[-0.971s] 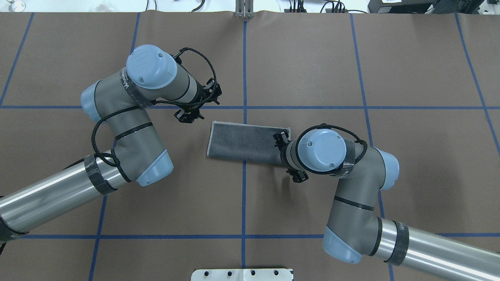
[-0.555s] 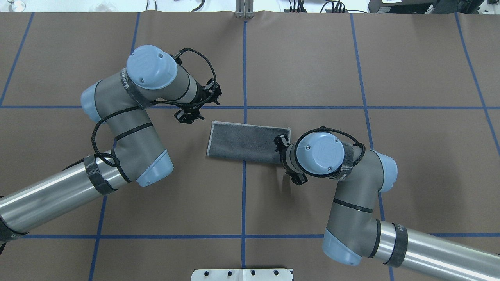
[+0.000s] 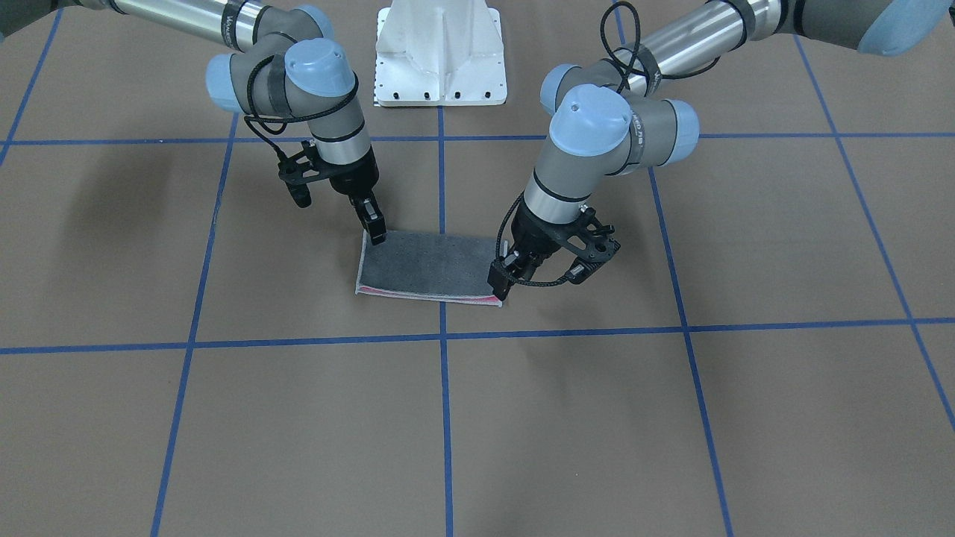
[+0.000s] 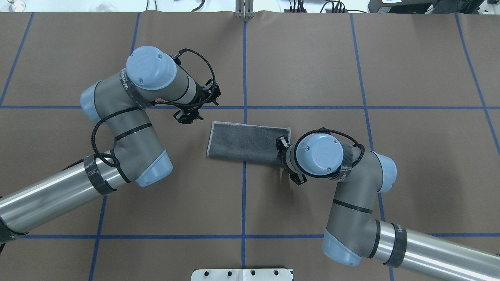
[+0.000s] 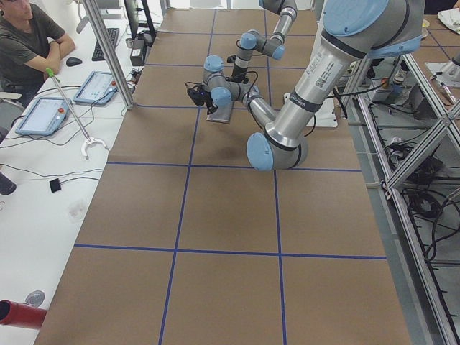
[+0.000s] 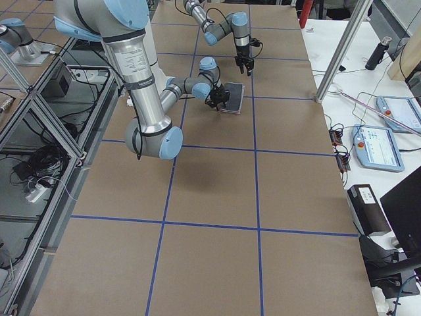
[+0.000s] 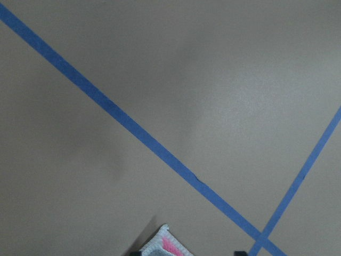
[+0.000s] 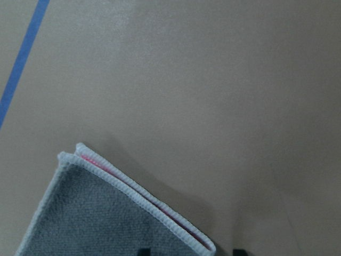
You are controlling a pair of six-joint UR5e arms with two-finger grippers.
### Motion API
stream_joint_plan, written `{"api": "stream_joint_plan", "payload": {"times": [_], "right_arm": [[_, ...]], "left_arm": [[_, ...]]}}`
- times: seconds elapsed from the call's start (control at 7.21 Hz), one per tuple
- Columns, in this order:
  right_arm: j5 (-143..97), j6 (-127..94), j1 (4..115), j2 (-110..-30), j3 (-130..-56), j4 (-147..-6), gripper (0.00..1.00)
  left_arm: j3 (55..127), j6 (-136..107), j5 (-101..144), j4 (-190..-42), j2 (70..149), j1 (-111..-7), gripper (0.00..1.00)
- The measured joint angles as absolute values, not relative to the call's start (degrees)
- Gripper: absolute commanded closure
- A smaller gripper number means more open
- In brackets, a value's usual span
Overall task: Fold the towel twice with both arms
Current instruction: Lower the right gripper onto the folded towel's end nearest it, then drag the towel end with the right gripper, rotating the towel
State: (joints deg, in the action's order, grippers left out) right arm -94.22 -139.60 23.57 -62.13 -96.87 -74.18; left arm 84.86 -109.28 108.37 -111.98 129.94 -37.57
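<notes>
The towel (image 3: pixel 429 265) lies flat at the table's middle, folded into a strip with the dark grey face up and a pink edge showing; it also shows in the overhead view (image 4: pixel 244 142). My left gripper (image 3: pixel 498 287) hangs just above the towel's far corner, which sits low in the left wrist view (image 7: pixel 162 246) between two spread fingertips. My right gripper (image 3: pixel 375 233) stands at the towel's corner nearest the base. In the right wrist view the layered corner (image 8: pixel 205 244) lies between two spread fingertips. Both grippers look open and hold nothing. In the overhead view both sets of fingers are visible beside the wrists.
The white pedestal base (image 3: pixel 440 52) stands behind the towel. Blue tape lines (image 4: pixel 244 70) cross the brown table cover. A person (image 5: pixel 29 36) sits at a side desk with tablets, off the table.
My right wrist has shifted a little to the left and toward the base. The left arm and the towel have barely moved.
</notes>
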Motion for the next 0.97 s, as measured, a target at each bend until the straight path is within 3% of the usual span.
{"api": "stream_joint_plan", "payload": {"times": [0.97], "right_arm": [[-94.5,-139.5,24.1,-62.2,-98.1,-74.3,1.0]], "left_arm": [[85.2,-109.3,108.4,-112.0,130.1,-37.6,0.34]]}}
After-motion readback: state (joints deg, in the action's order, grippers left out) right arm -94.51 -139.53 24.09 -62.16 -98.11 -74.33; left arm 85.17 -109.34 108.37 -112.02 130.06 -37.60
